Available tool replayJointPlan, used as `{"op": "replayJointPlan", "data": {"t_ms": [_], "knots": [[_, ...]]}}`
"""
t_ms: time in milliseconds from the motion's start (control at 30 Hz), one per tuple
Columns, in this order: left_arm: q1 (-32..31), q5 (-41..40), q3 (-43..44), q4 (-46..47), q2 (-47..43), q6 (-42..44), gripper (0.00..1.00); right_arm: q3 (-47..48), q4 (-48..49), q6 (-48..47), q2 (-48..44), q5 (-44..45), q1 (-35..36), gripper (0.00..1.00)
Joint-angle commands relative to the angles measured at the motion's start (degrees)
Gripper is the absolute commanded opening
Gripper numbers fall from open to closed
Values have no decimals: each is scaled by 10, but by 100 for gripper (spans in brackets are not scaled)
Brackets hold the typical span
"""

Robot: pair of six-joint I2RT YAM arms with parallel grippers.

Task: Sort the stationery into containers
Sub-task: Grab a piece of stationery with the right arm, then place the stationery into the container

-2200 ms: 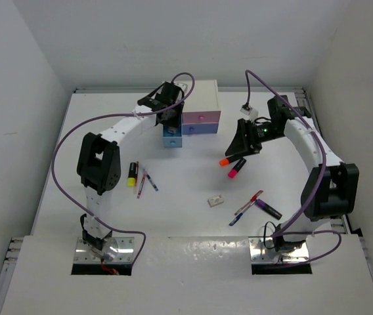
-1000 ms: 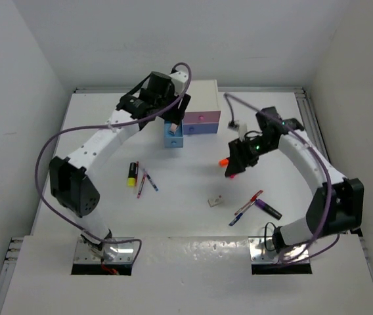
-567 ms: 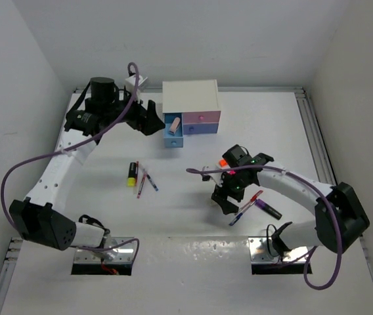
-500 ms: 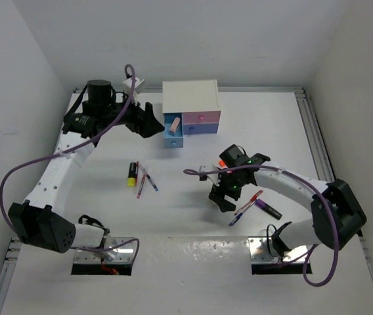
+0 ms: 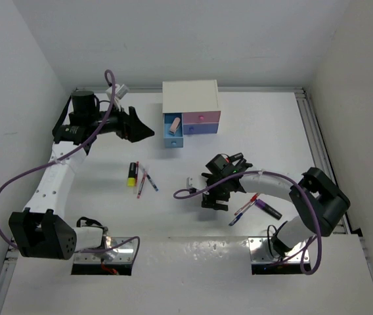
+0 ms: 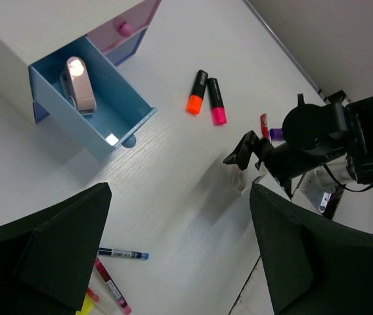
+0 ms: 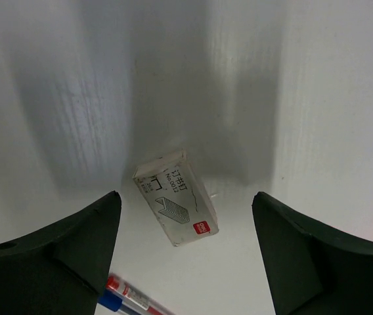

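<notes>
The white cabinet (image 5: 191,98) stands at the back. Its light-blue drawer (image 6: 111,121) is pulled out with a pinkish stapler (image 6: 80,84) lying in it. The pink drawer (image 5: 201,118) and the periwinkle drawer (image 5: 201,129) are pushed in. My left gripper (image 5: 144,131) hangs open and empty left of the cabinet. My right gripper (image 7: 186,197) is open and low over a small whitish box (image 7: 176,207) that lies flat between its fingers, apart from both. An orange highlighter (image 6: 195,98) and a pink highlighter (image 6: 216,108) lie side by side; the right arm hides them from above.
A yellow highlighter (image 5: 132,173), a red pen (image 5: 140,185) and a blue pen (image 5: 152,181) lie left of centre. Another red and blue pen pair (image 5: 247,205) and a purple highlighter (image 5: 267,209) lie right of my right gripper. The right arm's purple cable (image 5: 188,192) droops near the table.
My left arm swung left away from the cabinet, leaving the stapler in the light-blue drawer. My right arm came from the highlighters down over the whitish box. Both grippers' jaws opened wider.
</notes>
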Motion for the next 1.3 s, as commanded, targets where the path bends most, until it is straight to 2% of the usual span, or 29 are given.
{"op": "replayJointPlan", "data": {"t_ms": [0, 67, 167, 200, 267, 300, 400, 467, 600, 733, 867, 1033, 1267], "knots": [[14, 32, 5, 30, -9, -8, 93, -3, 33, -38, 9, 14, 3, 79], [20, 32, 1, 32, -8, -7, 93, -11, 39, -50, 16, 18, 3, 77], [27, 32, -5, 36, -6, -8, 93, -18, 47, -63, 26, 25, 3, 67], [27, 32, -5, 36, -6, -6, 93, -16, 47, -64, 27, 26, 3, 54], [27, 32, -6, 30, -6, 1, 93, -9, 39, -68, 23, 24, 3, 42], [45, 31, -5, 27, -6, 8, 93, 3, 27, -69, 19, 17, 1, 30], [57, 22, -5, 22, -7, 18, 93, 58, -1, -53, 0, -6, -10, 16], [63, 16, -7, 25, -6, 18, 93, 133, -17, -30, -3, -19, -20, 13], [71, -3, -26, 51, -6, -1, 92, 299, -52, 92, 26, -57, -48, 8], [72, -82, -40, 60, 1, -7, 91, 435, 9, 215, 66, -51, -62, 1], [74, -115, -45, 57, 2, 3, 89, 488, 83, 287, 114, -16, -63, 0], [76, -124, -52, 58, 0, 9, 88, 569, 93, 359, 203, -10, -78, 0], [84, -114, -52, 62, 11, 3, 88, 591, 103, 414, 258, -1, -97, 0]]}}
